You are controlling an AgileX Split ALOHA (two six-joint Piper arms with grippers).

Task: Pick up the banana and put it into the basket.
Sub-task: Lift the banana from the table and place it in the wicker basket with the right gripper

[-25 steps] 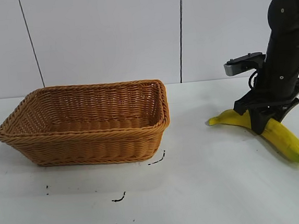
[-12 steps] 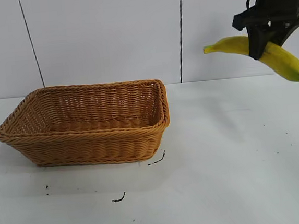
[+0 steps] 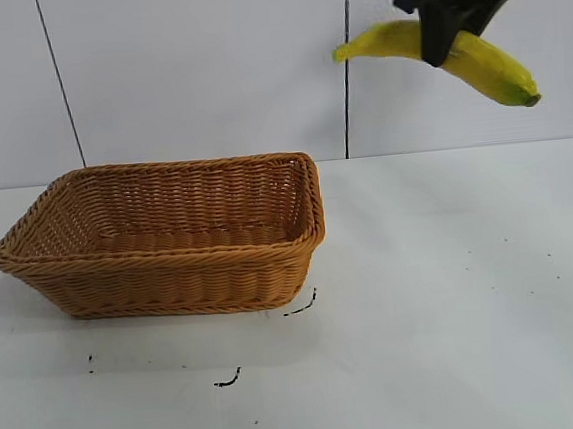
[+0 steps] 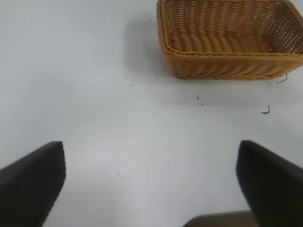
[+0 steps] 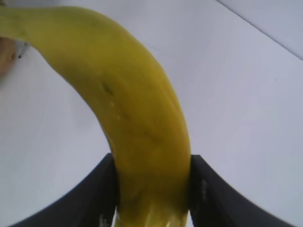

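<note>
The right hand (image 3: 442,45) is clamped across the middle of the banana (image 3: 474,58), its two dark fingers (image 5: 94,189) pressed against either flank of the fruit, as the right wrist view shows close up. In the exterior view the hand hangs high above the tabletop (image 3: 454,290), near the top edge of the frame, with the banana held crosswise: one tapered end points toward the basket's side, the other droops down and away to the right with its dark tip lowest. The fruit is well clear of the surface and touches nothing but the fingers.

The basket (image 3: 168,240) stands on the tabletop well apart from the banana, lower and off to the left in the exterior view, and looks empty inside. The left hand (image 4: 151,189) sits parked with its fingers spread wide and nothing between them, looking out over bare tabletop toward the basket.

By my reading the pickup is done and the carry is the step in hand. The next move calls for travelling sideways until the banana is over the basket's opening, then lowering so that both ends clear the braided rim before letting go; lining the fruit up with the basket's long side would leave the most room.
</note>
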